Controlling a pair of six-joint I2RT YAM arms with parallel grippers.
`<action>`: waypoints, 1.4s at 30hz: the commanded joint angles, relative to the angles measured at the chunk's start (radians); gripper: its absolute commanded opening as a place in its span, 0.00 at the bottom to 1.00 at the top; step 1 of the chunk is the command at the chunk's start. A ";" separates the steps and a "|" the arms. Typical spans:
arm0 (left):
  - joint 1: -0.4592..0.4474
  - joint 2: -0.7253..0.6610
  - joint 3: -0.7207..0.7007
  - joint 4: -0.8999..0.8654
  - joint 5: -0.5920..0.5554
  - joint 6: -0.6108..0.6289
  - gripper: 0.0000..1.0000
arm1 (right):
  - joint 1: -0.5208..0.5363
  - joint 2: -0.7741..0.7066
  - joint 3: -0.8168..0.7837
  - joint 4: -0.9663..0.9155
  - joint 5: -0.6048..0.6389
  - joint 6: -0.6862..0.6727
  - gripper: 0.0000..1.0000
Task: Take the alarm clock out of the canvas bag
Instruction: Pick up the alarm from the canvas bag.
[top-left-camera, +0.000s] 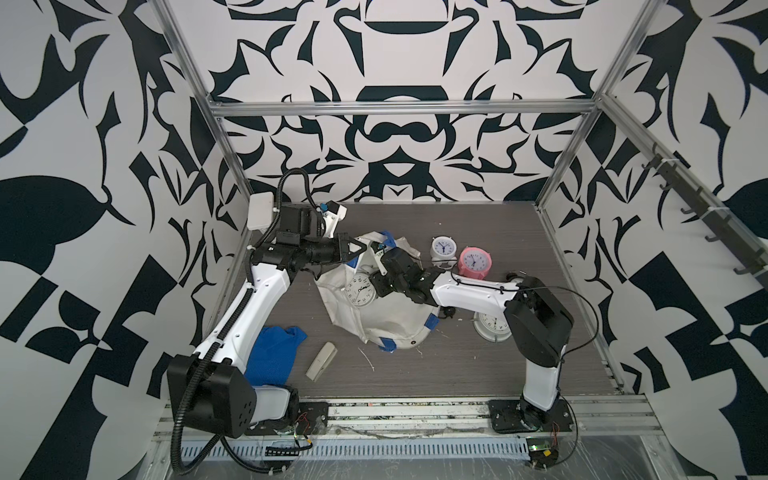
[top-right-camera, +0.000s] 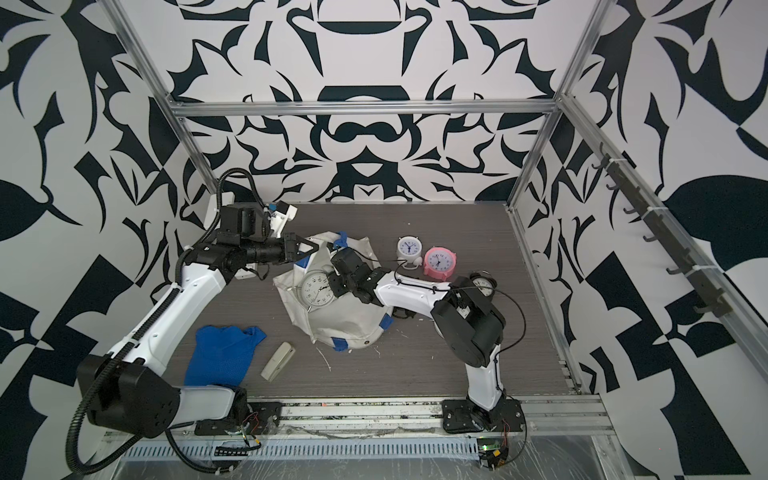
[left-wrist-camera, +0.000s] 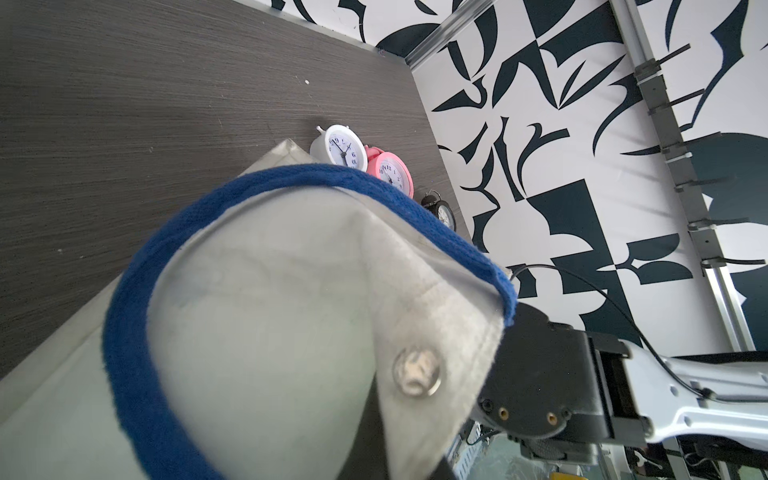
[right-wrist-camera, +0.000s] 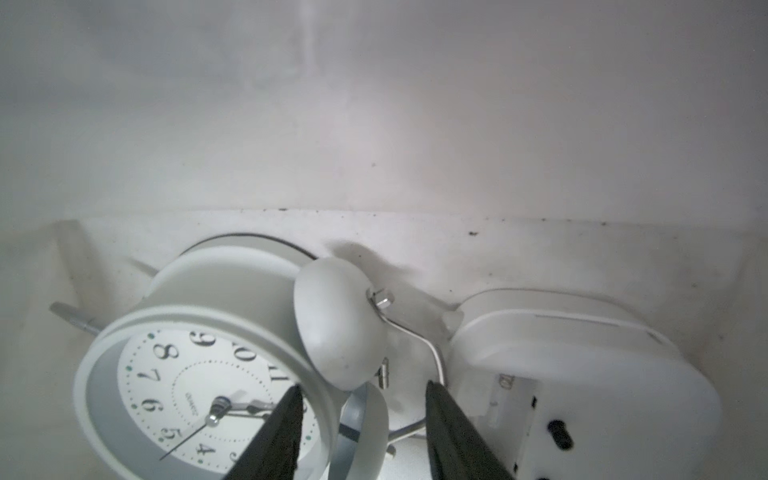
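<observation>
the canvas bag (top-left-camera: 386, 328) is slumped in the middle of the worktop (top-left-camera: 457, 374), mouth facing the left arm. the left gripper (top-left-camera: 359, 249) is pressed together on the bag's rim by a blue patch, holding that edge up. in its wrist view it's mostly canvas and blue strap.

the alarm clock (top-left-camera: 360, 290), the white twin-bell one, is lying in the bag's mouth with its face showing in both top views. the right gripper (right-wrist-camera: 361, 384) is reaching into the bag at the clock's top. its fingers (right-wrist-camera: 286, 424) are spread, one bell and the wire handle sit between them, and there's a gap on each side as far as i can see.

a white rounded box (right-wrist-camera: 582, 374) sits just beside the clock in there. outside the bag: a small white clock (top-left-camera: 443, 248), a pink clock (top-left-camera: 473, 262) and a blue cloth (top-left-camera: 274, 349).
</observation>
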 joint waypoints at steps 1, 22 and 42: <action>-0.004 -0.052 0.048 0.040 0.074 0.015 0.00 | -0.010 -0.043 -0.007 0.004 0.101 -0.042 0.48; -0.010 -0.052 0.045 0.037 0.071 0.018 0.00 | -0.086 0.019 -0.119 0.304 -0.437 0.259 0.52; -0.018 -0.052 0.045 0.014 0.063 0.049 0.00 | -0.091 0.019 -0.078 0.212 -0.353 0.172 0.54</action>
